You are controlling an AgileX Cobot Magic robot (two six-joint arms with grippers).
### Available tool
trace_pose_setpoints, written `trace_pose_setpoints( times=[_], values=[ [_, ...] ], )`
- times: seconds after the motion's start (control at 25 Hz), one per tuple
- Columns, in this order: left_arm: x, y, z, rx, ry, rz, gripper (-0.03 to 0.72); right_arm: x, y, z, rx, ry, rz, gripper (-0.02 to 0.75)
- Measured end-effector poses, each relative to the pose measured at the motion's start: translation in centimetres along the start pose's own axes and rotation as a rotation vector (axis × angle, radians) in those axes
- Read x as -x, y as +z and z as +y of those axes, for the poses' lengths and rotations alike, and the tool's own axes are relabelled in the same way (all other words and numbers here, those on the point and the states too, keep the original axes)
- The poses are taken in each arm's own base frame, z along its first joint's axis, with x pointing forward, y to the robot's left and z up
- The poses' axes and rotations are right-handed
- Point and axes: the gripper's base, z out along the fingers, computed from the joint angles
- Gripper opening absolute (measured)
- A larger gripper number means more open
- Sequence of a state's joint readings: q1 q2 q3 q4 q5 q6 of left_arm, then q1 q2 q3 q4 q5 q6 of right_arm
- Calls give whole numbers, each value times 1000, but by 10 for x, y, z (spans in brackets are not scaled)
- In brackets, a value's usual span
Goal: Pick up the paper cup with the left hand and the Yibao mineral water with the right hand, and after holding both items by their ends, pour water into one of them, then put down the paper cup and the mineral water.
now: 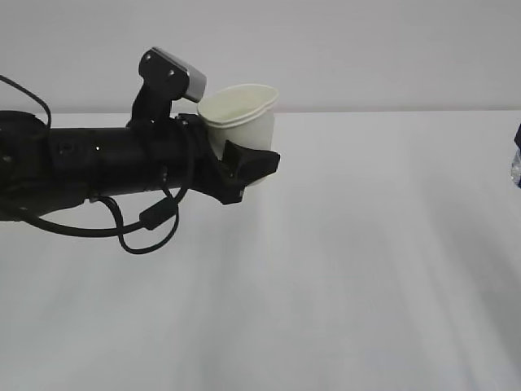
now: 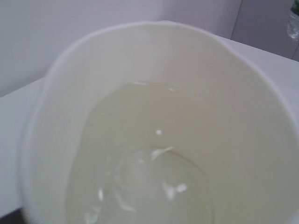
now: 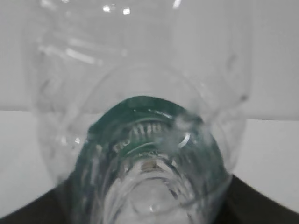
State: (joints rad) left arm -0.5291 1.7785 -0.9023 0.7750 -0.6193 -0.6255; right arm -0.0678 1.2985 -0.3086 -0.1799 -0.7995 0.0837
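Left hand (image 1: 244,171): jaws clamped on the paper cup's lower part; arm reaches in from the left, level, above the table (image 1: 366,269).
Paper cup (image 1: 242,122): held aloft, leaning a little, rim squeezed out of round; clear water (image 2: 140,182) inside.
Right hand: fingers hardly show; dark shapes flank the bottle's base, gripped at that end.
Yibao mineral water (image 3: 140,116): fills the right wrist view, green label band visible through the plastic; a sliver at the exterior view's right edge.
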Motion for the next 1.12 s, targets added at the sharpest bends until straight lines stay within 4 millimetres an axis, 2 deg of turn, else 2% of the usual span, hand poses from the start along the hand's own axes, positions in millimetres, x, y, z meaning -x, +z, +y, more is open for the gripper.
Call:
trace_pose_setpoints(
  times=[0.56,0.84,1.12],
  values=[
    [1,-24,59,203,-130,-55,414,0,0,0,0,0,0,390],
    [2,-30,73,268,-197,-88,414,0,0,0,0,0,0,390],
    [1,-36,81,296,-186,-88,414,0,0,0,0,0,0,390]
  ],
)
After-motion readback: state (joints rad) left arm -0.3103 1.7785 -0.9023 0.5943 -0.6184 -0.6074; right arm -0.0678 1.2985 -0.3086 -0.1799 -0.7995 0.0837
